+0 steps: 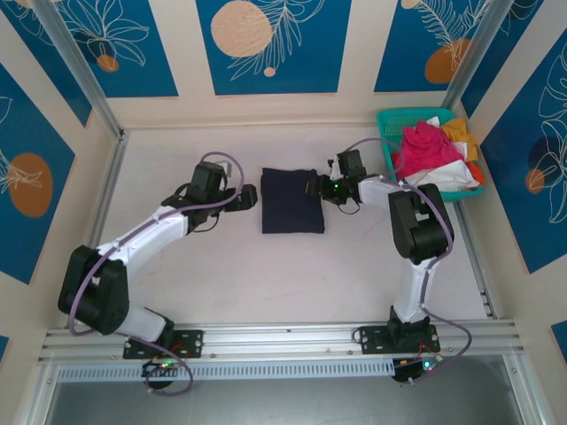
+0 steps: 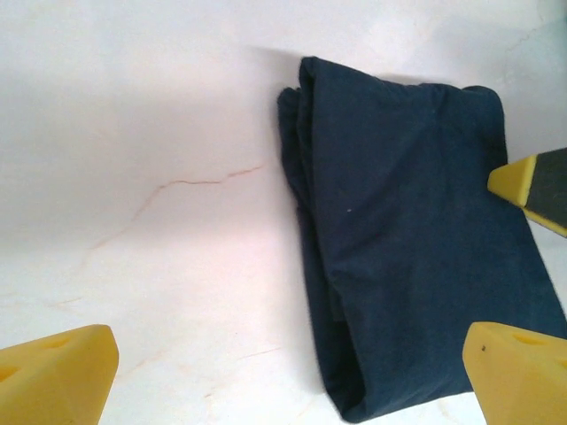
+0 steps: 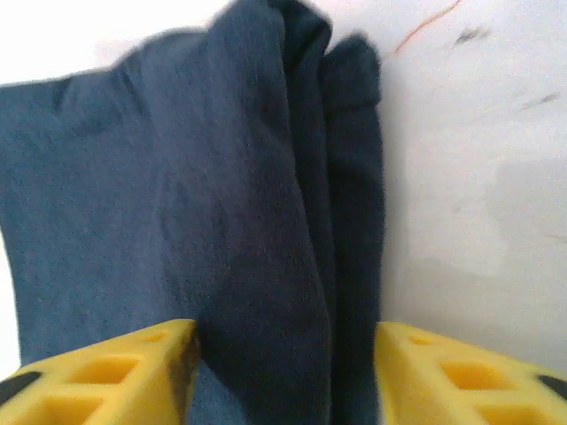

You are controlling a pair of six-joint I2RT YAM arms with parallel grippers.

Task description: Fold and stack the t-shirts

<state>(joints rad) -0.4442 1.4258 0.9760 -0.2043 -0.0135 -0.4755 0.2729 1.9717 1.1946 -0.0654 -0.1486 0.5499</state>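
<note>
Jaws of left gripper (image 1: pixel 251 197) spread wide, just left of the folded navy t-shirt (image 1: pixel 292 201), arm stretched toward it. Right gripper (image 1: pixel 312 186) straddles the shirt's right folded edge, jaws part-way apart, can't tell if pinching; elbow raised. Shirt lies flat on white table (image 1: pixel 266 292). Heaped t-shirts (image 1: pixel 427 149) in teal basket (image 1: pixel 390 119), well right of it. Blue floral wall panels (image 1: pixel 273 44) behind.

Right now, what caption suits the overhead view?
A folded navy t-shirt lies between the left hand and right hand; more shirts fill a teal basket.
</note>
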